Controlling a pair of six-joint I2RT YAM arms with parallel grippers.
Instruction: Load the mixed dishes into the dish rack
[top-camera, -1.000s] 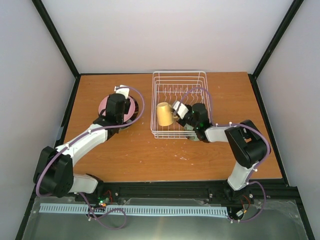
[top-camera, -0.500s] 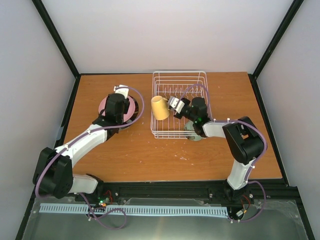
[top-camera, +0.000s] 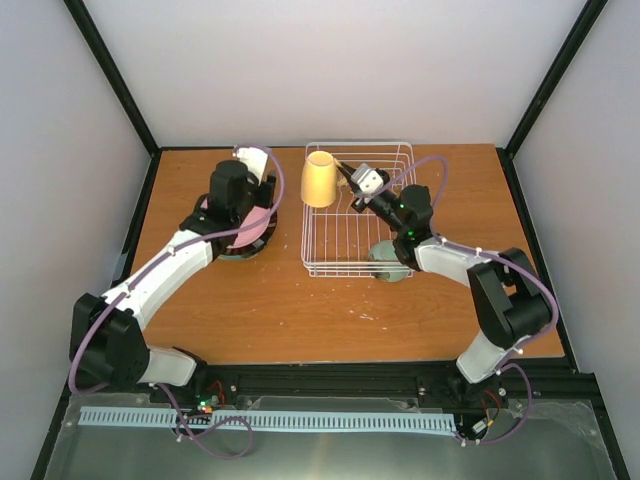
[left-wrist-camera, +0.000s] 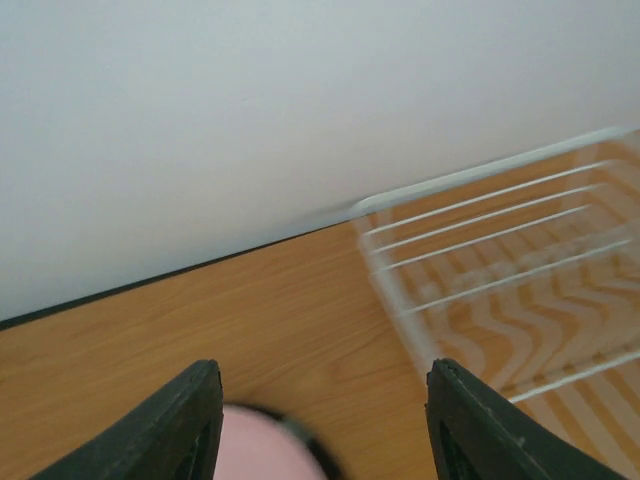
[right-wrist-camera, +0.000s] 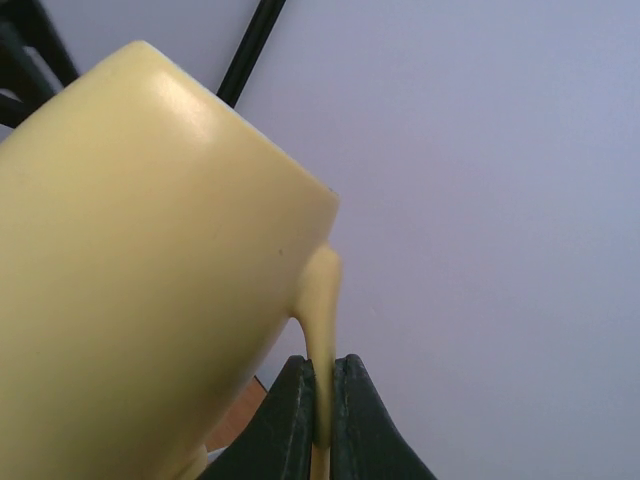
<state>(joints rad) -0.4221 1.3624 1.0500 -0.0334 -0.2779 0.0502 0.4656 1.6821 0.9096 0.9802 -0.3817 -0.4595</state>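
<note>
My right gripper (top-camera: 345, 180) is shut on the handle of the pale yellow mug (top-camera: 320, 178) and holds it raised over the far left corner of the white wire dish rack (top-camera: 400, 155). In the right wrist view the mug (right-wrist-camera: 150, 270) fills the left side and both fingers (right-wrist-camera: 295, 420) pinch its handle. My left gripper (top-camera: 252, 160) is open, above the far edge of the pink plate (top-camera: 250, 222), which lies on a dark-rimmed plate (top-camera: 232, 250). The pink plate's edge (left-wrist-camera: 260, 450) shows low between the fingers. The mint green bowl (top-camera: 390, 265) sits in the rack at its near right corner, partly under my right arm. I cannot make out the teal plate.
The rack (left-wrist-camera: 500, 250) shows at the right of the left wrist view, with bare wooden table (left-wrist-camera: 250, 310) between it and the plates. White walls with black corner posts (top-camera: 110, 75) close in the table at the back and both sides.
My right gripper has lifted the mug out of the rack's near left part, up and towards the far left corner. My left gripper has moved away from me, past the pink plate's far edge.
</note>
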